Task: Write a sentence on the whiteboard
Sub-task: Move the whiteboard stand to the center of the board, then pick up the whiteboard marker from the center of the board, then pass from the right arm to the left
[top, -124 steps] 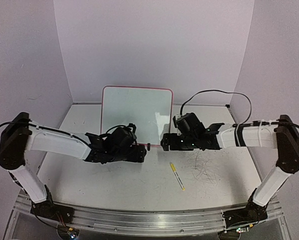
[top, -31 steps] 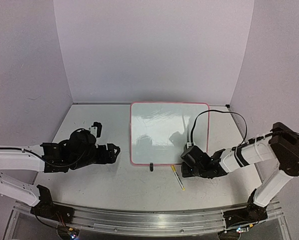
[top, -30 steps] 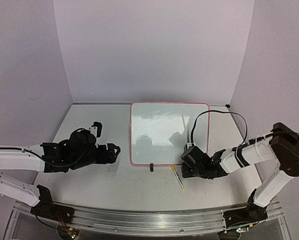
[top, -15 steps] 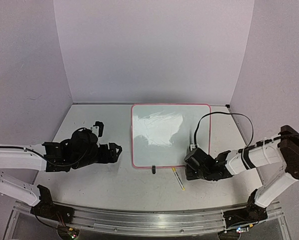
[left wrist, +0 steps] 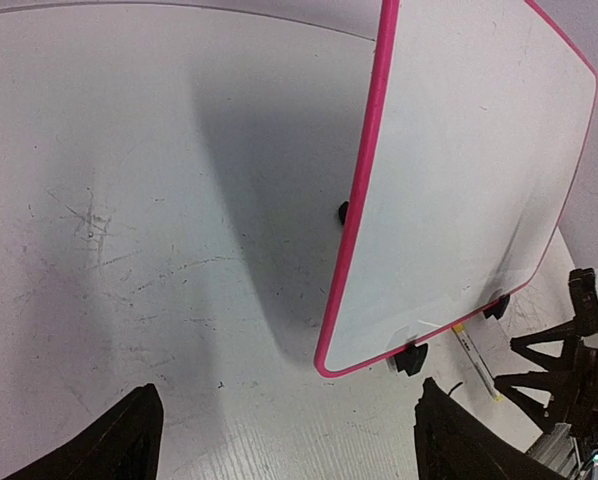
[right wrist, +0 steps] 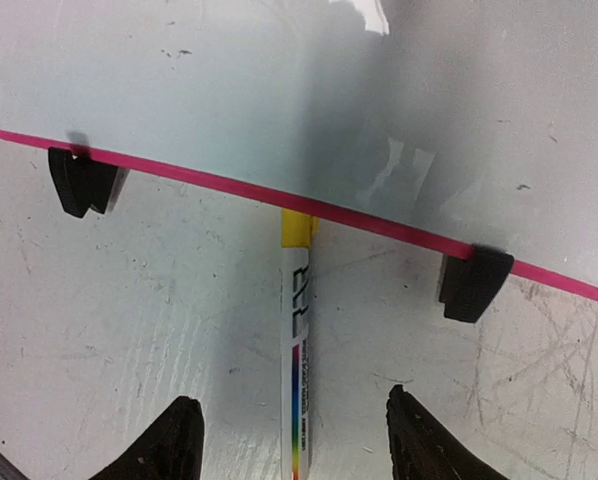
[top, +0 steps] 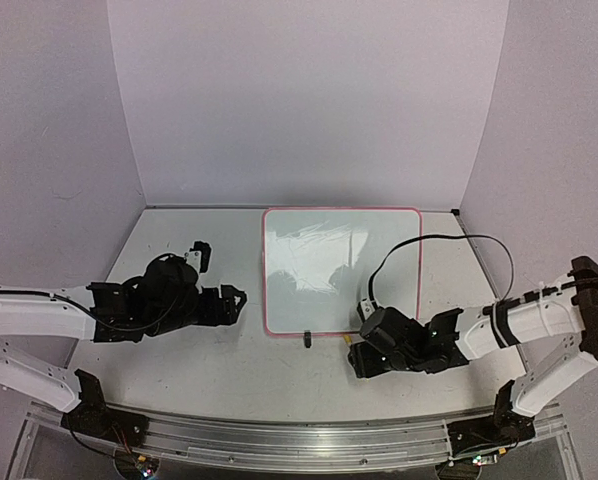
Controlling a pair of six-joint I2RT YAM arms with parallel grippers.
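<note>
Pink-rimmed and propped upright mid-tabletop (top: 229, 360) on black clip feet (right wrist: 79, 182): the whiteboard (top: 341, 268), no writing legible. Flat at its near edge, a yellow-tipped white marker (right wrist: 297, 330), ungripped between the parted right pincer (right wrist: 294, 420). Left pincer (left wrist: 284, 400) spread wide, empty. Probably all writing left.

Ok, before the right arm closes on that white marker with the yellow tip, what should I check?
1. Right gripper open: ok.
2. White marker with yellow tip centred between its fingers, flat on the table: ok.
3. Marker tip clear of the glossy white board with pink rim: not ok, it meets the rim.
4. Board on its black clip feet: ok.
5. Left gripper open, empty, apart from board: ok.
</note>
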